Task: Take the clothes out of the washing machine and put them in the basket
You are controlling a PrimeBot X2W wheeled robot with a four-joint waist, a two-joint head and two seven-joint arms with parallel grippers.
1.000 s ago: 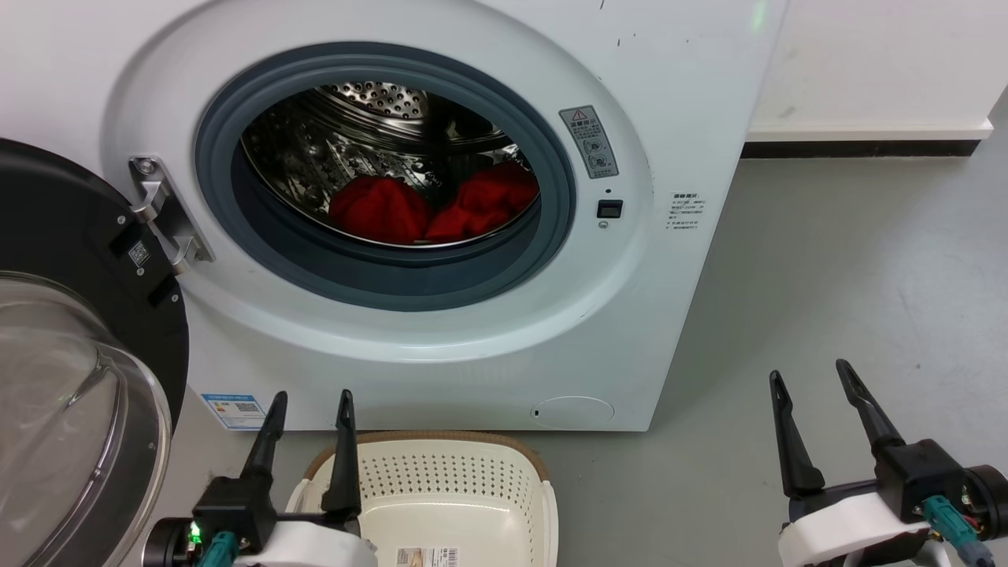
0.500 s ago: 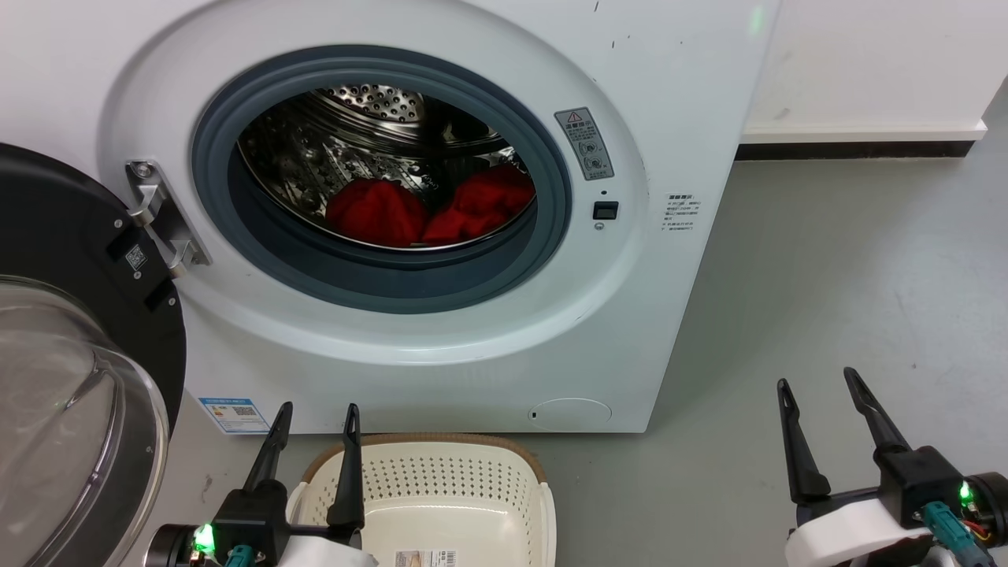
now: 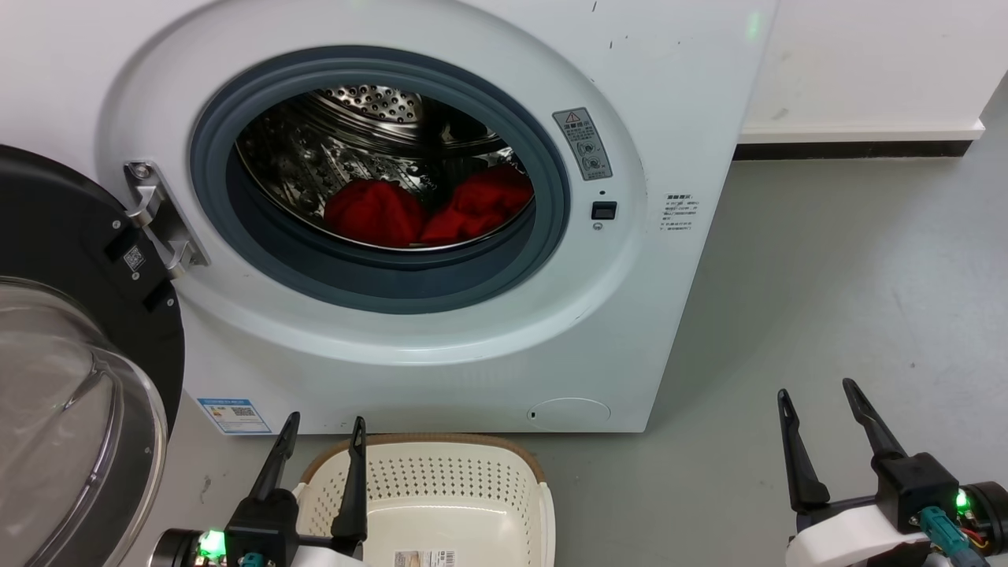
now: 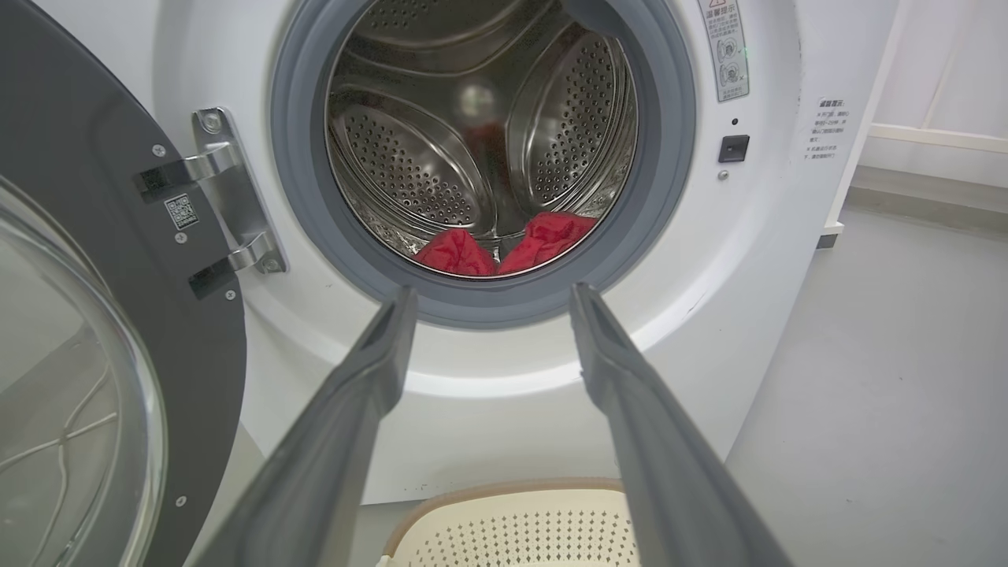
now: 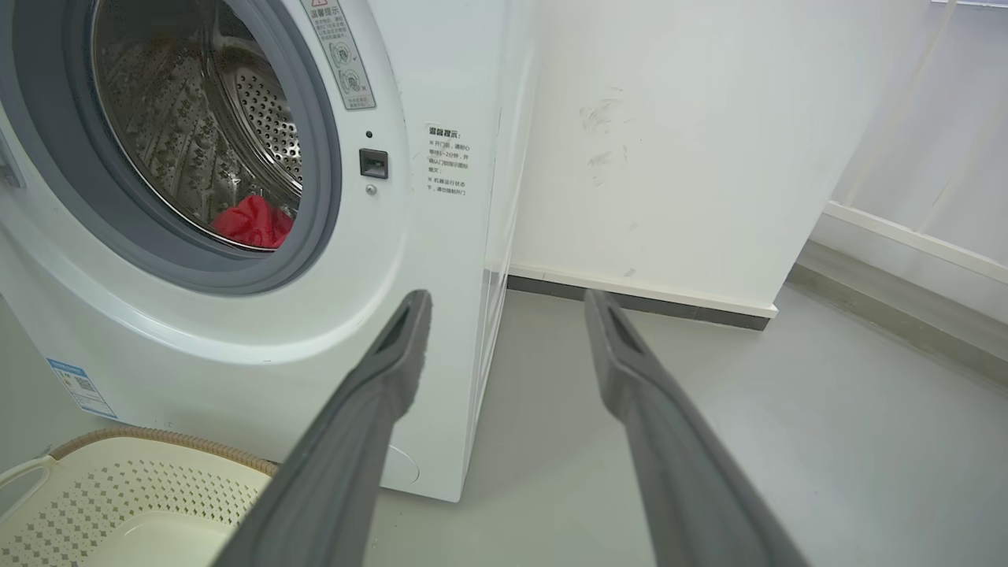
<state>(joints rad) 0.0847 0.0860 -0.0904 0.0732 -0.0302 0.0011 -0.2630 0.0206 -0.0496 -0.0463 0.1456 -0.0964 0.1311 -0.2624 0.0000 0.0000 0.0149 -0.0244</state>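
The white washing machine [image 3: 472,378] stands with its door swung open to the left. Two red clothes lie at the bottom of the steel drum, one on the left [image 3: 374,213] and one on the right [image 3: 488,201]; the left wrist view shows them as well [image 4: 457,253] [image 4: 551,235]. The cream basket [image 3: 441,480] sits on the floor right in front of the washer, with nothing in it. My left gripper [image 3: 327,421] is open over the basket's left rim. My right gripper [image 3: 819,390] is open above the floor to the washer's right.
The black-rimmed domed door [image 3: 71,378] juts out at the left, close to my left arm. Grey floor [image 3: 827,276] stretches to the right of the washer, ending at a white wall with a dark skirting [image 3: 858,148].
Both grippers have sunk lower in the head view, still open. The whole picture has shifted slightly, so the camera moved a little. The clothes and the basket lie as before.
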